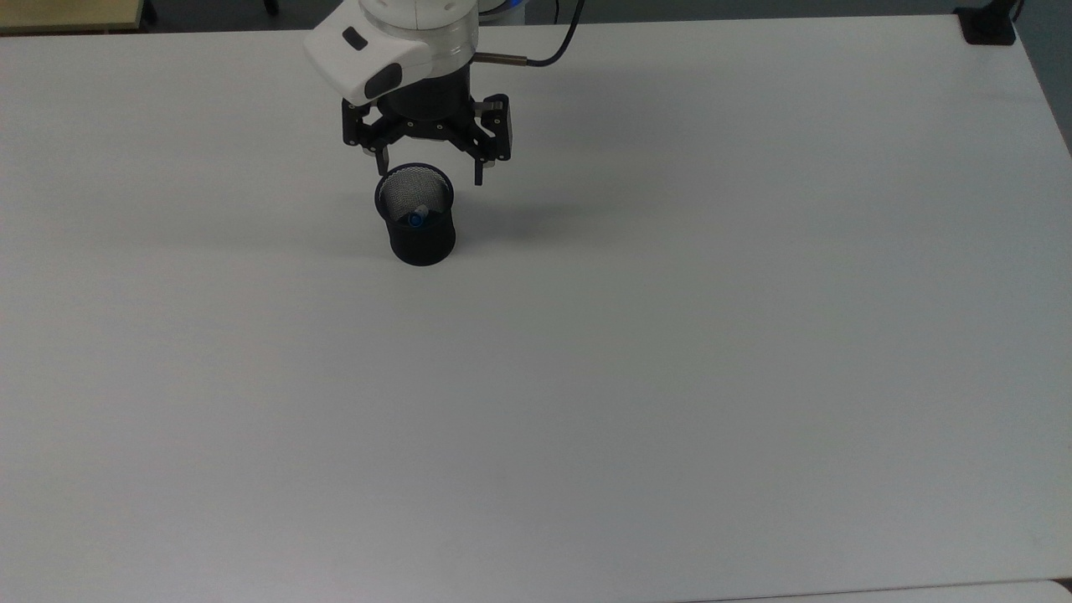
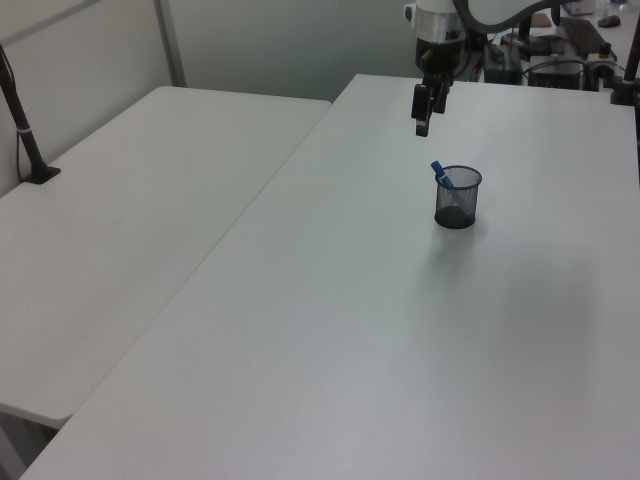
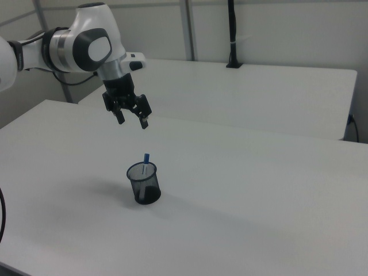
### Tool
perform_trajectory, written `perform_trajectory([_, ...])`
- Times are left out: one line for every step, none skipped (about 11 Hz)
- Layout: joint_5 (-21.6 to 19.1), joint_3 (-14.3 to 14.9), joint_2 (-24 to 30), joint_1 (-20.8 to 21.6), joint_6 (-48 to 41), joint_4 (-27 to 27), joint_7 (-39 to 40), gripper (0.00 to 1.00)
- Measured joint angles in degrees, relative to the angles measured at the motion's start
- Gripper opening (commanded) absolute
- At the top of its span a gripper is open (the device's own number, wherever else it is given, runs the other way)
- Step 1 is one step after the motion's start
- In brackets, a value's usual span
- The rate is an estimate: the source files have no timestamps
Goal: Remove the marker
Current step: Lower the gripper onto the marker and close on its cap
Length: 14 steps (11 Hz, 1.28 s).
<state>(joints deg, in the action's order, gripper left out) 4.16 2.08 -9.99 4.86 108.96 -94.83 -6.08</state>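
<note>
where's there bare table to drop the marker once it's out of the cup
Nearly all of the table is bare: the wide stretch on the top view's right of the mesh cup, and everything from the cup to the top view's bottom edge. The tight spot is at the cup, where the marker stands and the open gripper hovers.
</note>
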Motion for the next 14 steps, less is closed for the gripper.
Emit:
perform_trajectory([0.00, -0.12, -0.17, 0.10, 0.78, -0.12, 0.00, 1.00])
perform_trajectory([0.00, -0.16, -0.35, 0.12, 1.69, -0.19, 0.00, 1.00])
perform_trajectory([0.00, -0.16, -0.52, 0.12, 2.60, -0.20, 0.00, 1.00])
perform_trajectory([0.00, -0.16, -0.63, 0.12, 3.25, -0.20, 0.00, 1.00])
perform_trajectory([0.00, -0.16, -0.85, 0.12, 3.94, -0.22, 0.00, 1.00])
perform_trajectory([0.00, -0.16, -1.23, 0.12, 5.22, -0.24, 0.00, 1.00])
perform_trajectory([0.01, -0.16, -1.94, 0.12, 6.82, -0.33, 0.00, 0.97])
perform_trajectory([0.34, -0.16, -2.70, 0.16, 7.31, -0.45, 0.00, 0.95])
perform_trajectory([1.60, -0.18, -4.13, 0.26, 7.61, -1.35, 0.03, 0.89])
perform_trajectory([3.59, -0.18, -5.06, 0.44, 7.97, -2.63, 0.03, 0.83])
perform_trajectory([4.36, -0.18, -5.41, 0.48, 9.39, -3.83, 0.03, 0.75])
perform_trajectory([5.44, -0.18, -5.47, 0.48, 10.51, -5.28, 0.03, 0.67])
perform_trajectory([6.61, -0.17, -5.49, 0.41, 11.39, -6.80, 0.03, 0.61])
perform_trajectory([6.94, -0.16, -5.48, 0.26, 11.52, -7.42, 0.03, 0.51])
